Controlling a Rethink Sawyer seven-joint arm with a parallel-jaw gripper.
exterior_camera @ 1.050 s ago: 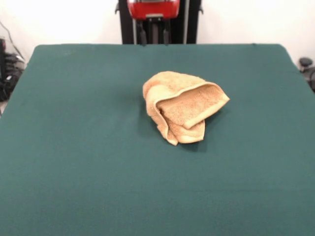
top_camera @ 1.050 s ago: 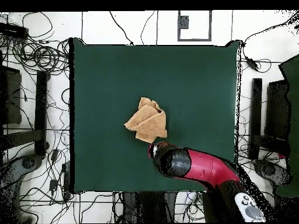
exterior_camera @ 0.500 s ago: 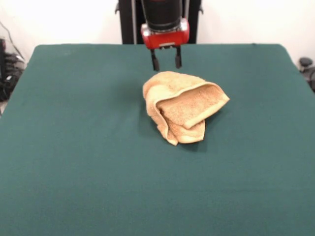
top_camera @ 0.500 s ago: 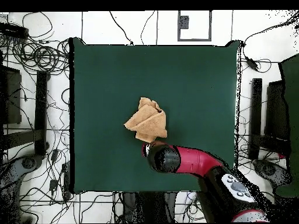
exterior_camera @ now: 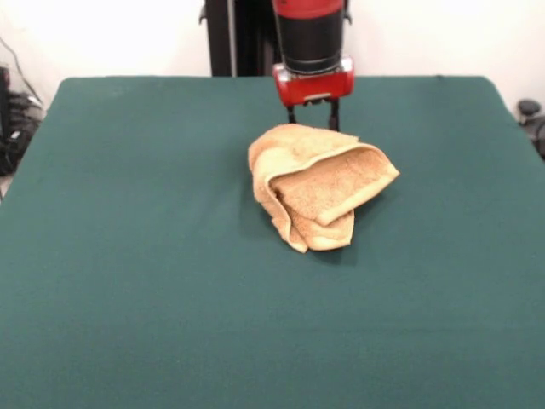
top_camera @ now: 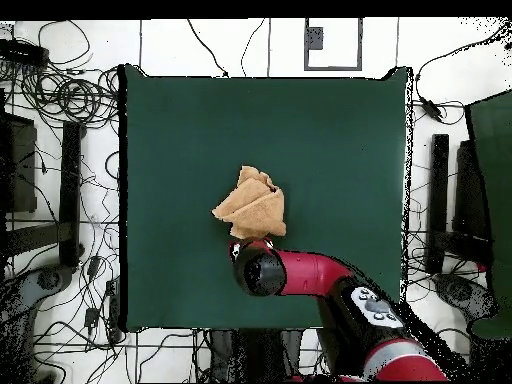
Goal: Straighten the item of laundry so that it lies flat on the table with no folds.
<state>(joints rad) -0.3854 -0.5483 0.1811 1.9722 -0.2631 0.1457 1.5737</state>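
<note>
Tan crumpled towel (exterior_camera: pixel 319 186), spread-fingered hand (exterior_camera: pixel 312 118) at far edge

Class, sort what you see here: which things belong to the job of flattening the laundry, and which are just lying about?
Part of the job:
towel, crumpled and folded
green table
gripper, open at the towel's far edge

Just lying about:
cables on the floor beside the table

The arm (exterior_camera: pixel 311 38) hung vertically, entering the front view at 12 o'clock. Its gripper (exterior_camera: pixel 313 118) pointed straight down with the two dark fingers (exterior_camera: pixel 334 115) spread apart. From overhead, the arm (top_camera: pixel 320 285) entered from 5 o'clock.
</note>
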